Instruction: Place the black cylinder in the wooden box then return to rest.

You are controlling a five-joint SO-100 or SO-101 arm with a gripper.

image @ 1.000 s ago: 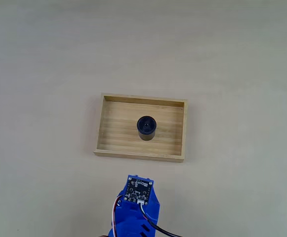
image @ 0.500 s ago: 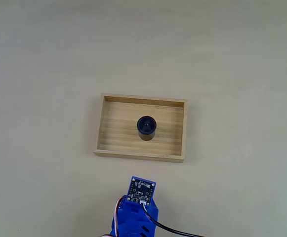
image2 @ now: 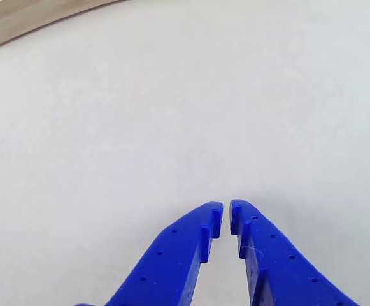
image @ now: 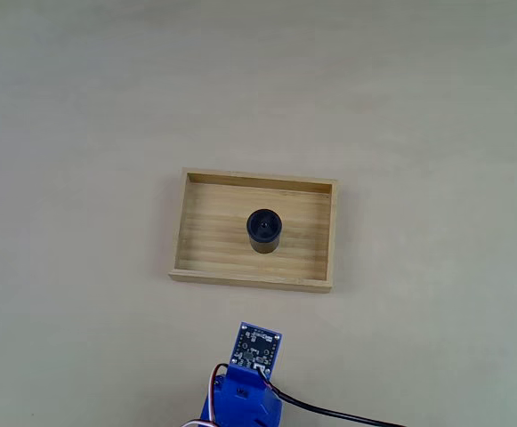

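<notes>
Fixed view: box (image: 196, 231) sits mid-frame, a bit below centre, long side running left-right, flat on the table (image: 80, 107). Cylinder (image: 263, 229) stands upright inside it, roughly centre of the box floor, not touching any wall; round top w/ small dimple faces the camera.

Arm (image: 240, 400) is at the bottom edge, just left of centre, well apart from the box. A small square circuit board (image: 258, 348) sits at its top end, tilted slightly. Black cable (image: 329, 412) runs off from below the board toward lower right; red & white wires (image: 212, 382) loop on the arm's left side.

Other view: gripper (image2: 226, 213) comes in from the bottom edge, centre-right, 2 blue fingers (image2: 185, 248) w/ small holes along them. Tips are nearly together, only a thin slit between them, nothing held, so clenched and empty. Bare pale table surface beneath and ahead of the tips. Box edge shows as a light-wood strip in the upper left corner of this frame (image2: 19, 16), far from the fingertips.
</notes>
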